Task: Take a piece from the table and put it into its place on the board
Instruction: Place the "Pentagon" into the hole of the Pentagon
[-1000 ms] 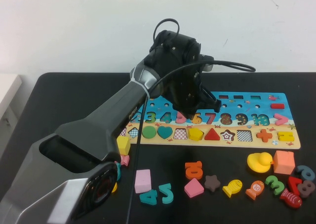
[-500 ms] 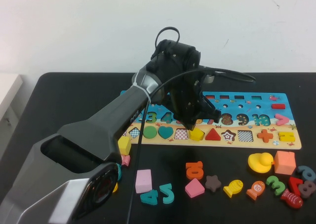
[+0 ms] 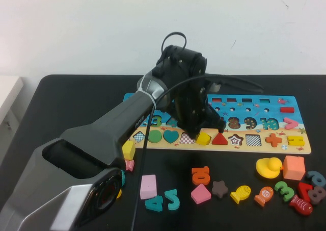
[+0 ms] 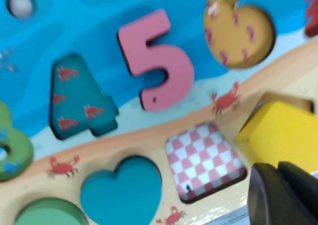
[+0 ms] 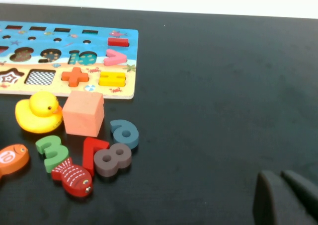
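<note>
On the board's [image 3: 265,139] sandy strip, between checkered slot [image 4: 203,160] and red triangle [image 3: 219,138], the piece [image 3: 203,138] sits tilted, not seated, its point toward the numbers, no real long axis; my left gripper [image 4: 283,195], closed and empty, must press it flat; my right gripper [image 5: 283,197], closed, idles off-board.

You are looking at a robot test bench: a black table [image 3: 66,96] against a bare white wall [image 3: 91,27], a puzzle board [image 3: 285,139] and loose toy shapes [image 3: 147,186] laid out.
</note>
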`<action>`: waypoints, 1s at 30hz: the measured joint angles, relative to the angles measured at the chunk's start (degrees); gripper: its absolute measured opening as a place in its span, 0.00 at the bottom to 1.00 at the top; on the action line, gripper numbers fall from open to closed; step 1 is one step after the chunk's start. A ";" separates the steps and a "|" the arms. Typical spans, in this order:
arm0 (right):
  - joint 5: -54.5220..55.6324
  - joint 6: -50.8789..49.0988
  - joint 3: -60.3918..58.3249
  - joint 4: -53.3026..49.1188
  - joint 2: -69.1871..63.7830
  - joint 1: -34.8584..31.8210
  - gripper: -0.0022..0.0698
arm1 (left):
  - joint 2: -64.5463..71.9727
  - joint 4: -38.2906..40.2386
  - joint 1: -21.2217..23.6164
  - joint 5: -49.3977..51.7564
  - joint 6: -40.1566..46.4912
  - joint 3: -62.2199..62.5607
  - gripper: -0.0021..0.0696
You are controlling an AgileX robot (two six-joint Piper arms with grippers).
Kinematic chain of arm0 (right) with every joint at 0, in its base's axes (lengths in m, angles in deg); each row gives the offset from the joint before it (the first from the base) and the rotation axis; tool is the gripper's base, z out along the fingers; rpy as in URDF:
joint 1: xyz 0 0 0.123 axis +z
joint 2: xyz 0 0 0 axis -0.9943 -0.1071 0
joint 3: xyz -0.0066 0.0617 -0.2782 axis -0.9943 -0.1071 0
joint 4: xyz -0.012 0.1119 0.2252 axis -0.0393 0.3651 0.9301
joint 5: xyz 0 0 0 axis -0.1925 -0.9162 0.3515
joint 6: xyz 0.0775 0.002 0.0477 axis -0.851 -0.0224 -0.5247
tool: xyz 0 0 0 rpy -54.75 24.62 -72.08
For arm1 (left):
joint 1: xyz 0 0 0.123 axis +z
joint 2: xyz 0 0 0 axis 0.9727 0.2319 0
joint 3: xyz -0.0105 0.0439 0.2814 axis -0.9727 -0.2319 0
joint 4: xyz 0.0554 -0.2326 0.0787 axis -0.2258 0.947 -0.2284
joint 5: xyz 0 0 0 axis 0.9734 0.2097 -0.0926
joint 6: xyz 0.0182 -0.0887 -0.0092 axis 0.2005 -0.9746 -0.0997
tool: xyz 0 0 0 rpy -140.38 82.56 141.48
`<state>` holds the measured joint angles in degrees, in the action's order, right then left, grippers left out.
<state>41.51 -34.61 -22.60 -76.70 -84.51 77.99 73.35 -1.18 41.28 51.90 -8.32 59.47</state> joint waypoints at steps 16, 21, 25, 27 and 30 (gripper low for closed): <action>0.00 0.00 0.00 0.00 0.00 0.00 0.06 | 0.00 1.49 0.00 -0.11 0.50 -2.47 0.03; 0.00 0.00 0.00 0.00 0.00 0.00 0.06 | 0.00 2.99 0.00 -0.11 0.50 -2.47 0.03; 0.00 0.00 0.00 0.00 0.00 0.00 0.06 | 0.00 3.37 0.00 -0.11 0.50 -2.47 0.03; 0.00 0.00 0.00 0.00 0.00 0.00 0.06 | 0.00 3.47 0.00 -0.11 0.50 -2.47 0.03; 0.00 0.00 0.00 0.00 0.00 0.00 0.06 | 0.00 3.45 0.00 -0.43 0.50 -2.49 0.03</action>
<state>41.51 -34.61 -22.60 -76.70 -84.51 77.99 73.35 2.27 41.28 51.46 -7.82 56.99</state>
